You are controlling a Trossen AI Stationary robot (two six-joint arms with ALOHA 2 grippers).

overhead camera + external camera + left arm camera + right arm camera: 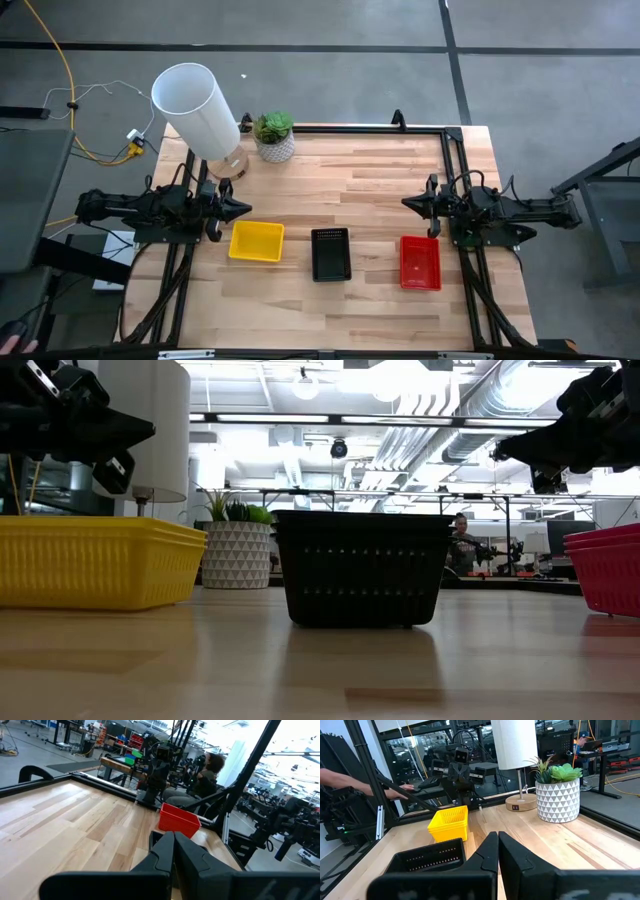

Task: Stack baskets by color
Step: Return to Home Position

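Wood table (pixel 360 190): sorting looks done. One near row: yellow baskets (pixel 256 241) left, black baskets (pixel 330 254) centre, red baskets (pixel 420 262) right. Left gripper (pixel 243 208) & right gripper (pixel 408 202) hang above, clenched on nothing. Step: homing arms. Next needs clean retraction, no contact w/ stacks.

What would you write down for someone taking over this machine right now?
Left gripper: shut, empty, raised at the left edge of the table. Right gripper: shut, empty, raised at the right edge.
Baskets stand in a row near the front, one pile per color: yellow baskets left, black baskets middle, red baskets right.
Done: sorting by color looks finished.
Remaining: probably only parking the arms.
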